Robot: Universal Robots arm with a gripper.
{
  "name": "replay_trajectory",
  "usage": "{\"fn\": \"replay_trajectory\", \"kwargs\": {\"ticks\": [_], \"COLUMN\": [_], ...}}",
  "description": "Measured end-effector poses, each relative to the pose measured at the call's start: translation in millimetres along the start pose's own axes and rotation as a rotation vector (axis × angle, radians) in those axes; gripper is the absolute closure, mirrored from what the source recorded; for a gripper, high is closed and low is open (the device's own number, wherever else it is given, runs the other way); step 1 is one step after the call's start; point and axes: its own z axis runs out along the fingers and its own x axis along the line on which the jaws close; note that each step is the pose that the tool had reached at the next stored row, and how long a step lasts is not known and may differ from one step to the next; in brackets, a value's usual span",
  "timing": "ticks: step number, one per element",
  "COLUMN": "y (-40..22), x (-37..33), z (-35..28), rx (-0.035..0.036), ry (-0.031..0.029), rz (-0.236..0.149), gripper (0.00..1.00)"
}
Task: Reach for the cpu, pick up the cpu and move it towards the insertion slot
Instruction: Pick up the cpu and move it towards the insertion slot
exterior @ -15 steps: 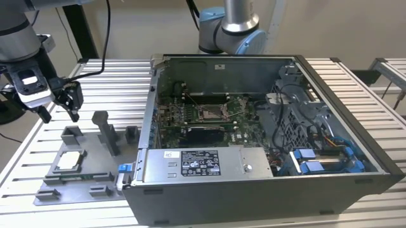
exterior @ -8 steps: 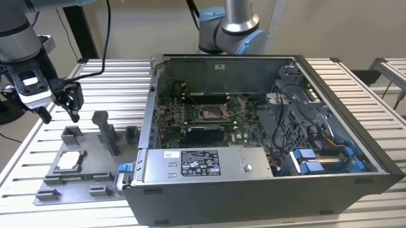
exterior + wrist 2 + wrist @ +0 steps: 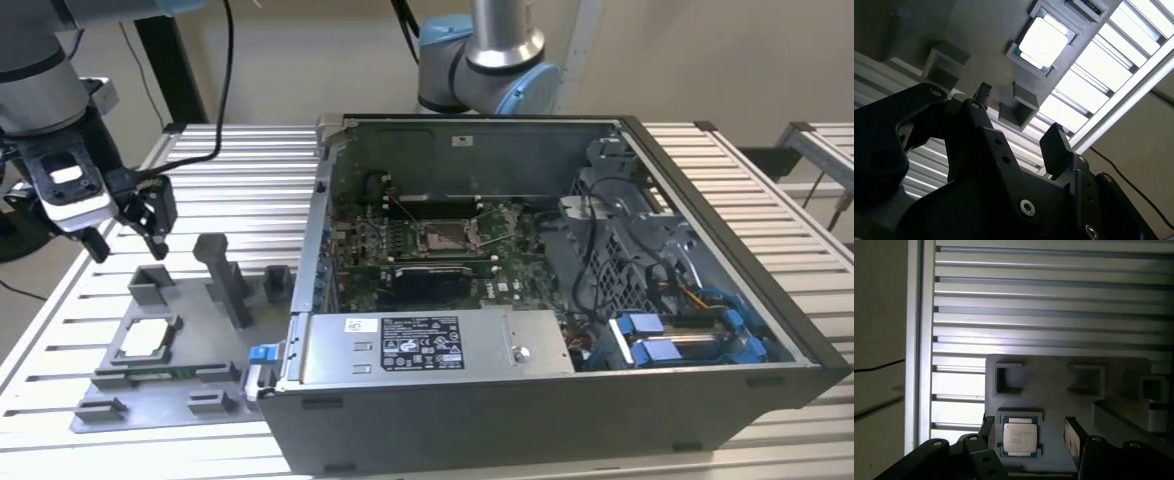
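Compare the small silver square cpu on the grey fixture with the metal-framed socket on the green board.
The pale silver square cpu lies in a grey fixture outside the case; the metal-framed insertion slot sits on green board inside it. The cpu's face is pale, the insertion slot's centre dark. Both are square.

- The tabletop [image 3: 240, 170]: ribbed slats of bare aluminium with a bright, brushed sheen.
- The fixture plate [image 3: 174, 400]: grey plastic, matt and faintly rough.
- The cpu [image 3: 1020, 438]: a pale silver metal face, smooth and satiny.
- The pincer [image 3: 1029, 430]: black and matt, with smooth fingers [image 3: 1072, 436] and bright metal screw heads.
- The computer case [image 3: 534, 410]: dark grey painted sheet metal, matt.
- The insertion slot [image 3: 445, 237]: a shiny metal frame on a glossy green circuit board [image 3: 514, 285].
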Motion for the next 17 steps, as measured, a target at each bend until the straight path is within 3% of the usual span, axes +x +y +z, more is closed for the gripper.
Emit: {"fn": "replay_trajectory", "kwargs": {"ticks": [17], "y": [-0.4], "x": [0.0], "z": [7.2], "rx": [0.0], "ry": [0.0], "rz": [0.0], "gripper": [0.0]}}
